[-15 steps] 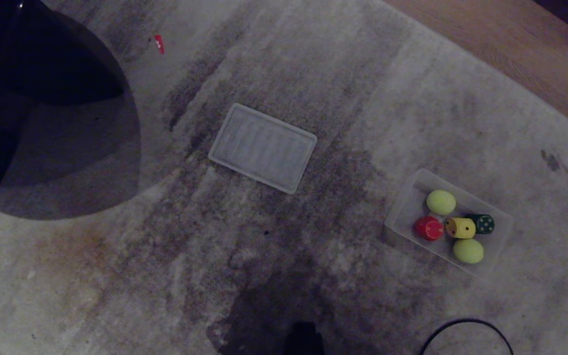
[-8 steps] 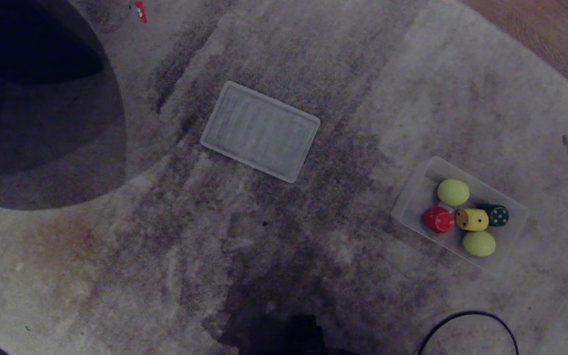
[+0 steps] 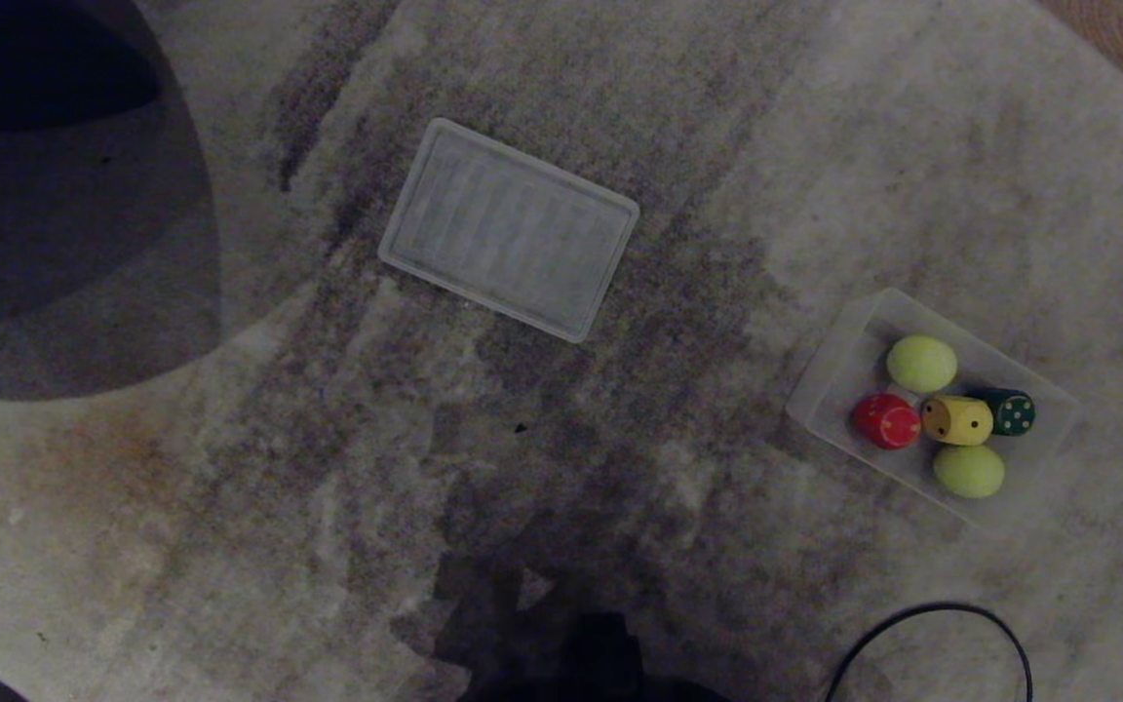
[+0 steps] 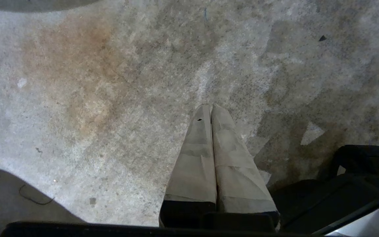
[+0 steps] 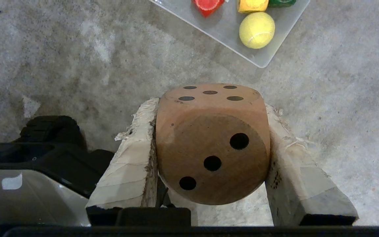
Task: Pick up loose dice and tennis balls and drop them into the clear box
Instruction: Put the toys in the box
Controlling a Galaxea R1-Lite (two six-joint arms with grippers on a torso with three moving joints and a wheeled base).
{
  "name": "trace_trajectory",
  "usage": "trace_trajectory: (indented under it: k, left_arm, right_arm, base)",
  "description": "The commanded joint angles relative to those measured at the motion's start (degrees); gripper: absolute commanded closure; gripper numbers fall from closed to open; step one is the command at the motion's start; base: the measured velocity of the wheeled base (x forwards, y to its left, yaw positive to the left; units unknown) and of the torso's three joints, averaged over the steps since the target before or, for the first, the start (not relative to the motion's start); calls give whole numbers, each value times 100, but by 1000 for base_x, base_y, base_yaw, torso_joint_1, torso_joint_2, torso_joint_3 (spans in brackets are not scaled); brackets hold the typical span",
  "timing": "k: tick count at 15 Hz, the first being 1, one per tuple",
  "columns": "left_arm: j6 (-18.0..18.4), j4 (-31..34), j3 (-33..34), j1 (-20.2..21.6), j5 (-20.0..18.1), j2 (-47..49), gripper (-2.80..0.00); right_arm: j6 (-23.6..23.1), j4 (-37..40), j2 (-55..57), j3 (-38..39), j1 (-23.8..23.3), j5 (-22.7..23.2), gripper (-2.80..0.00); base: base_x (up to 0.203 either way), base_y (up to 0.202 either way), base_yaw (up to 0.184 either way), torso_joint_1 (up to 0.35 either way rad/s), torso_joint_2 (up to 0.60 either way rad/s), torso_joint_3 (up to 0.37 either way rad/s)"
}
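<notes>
red die (image 5: 206, 5), yellow die (image 5: 252, 4) cut off

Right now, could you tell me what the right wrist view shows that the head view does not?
Only the right wrist view shows the right gripper clamped on the tan die. Only the head view shows the whole clear box, the second tennis ball, the ribbed lid lying apart on the carpet and a black cable. Both show one end of the box with a tennis ball, the red die, yellow die and dark green die inside.
</notes>
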Motion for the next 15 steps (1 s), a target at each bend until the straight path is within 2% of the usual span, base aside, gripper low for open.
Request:
trace_trajectory:
  k: [1,10,13,15]
  left_arm:
    - [-1,1,9,0,3,9,0]
    - [-1,1,9,0,3,9,0]
    - [-1,1,9,0,3,9,0]
    - [-1,1,9,0,3,9,0]
  right_arm:
    - [-2,6,-5,1,2,13,0]
    - [117,61,245,-48,-11,-20,0]
    - [220,47,767,-572,-26,-234,0]
    - [507,9,1513,-1098,-18,-332,0]
  base:
    - [0,0,0,2,2,-36]
    - [0,0,0,0,0,0]
    - [0,0,0,0,0,0]
    - [0,0,0,0,0,0]
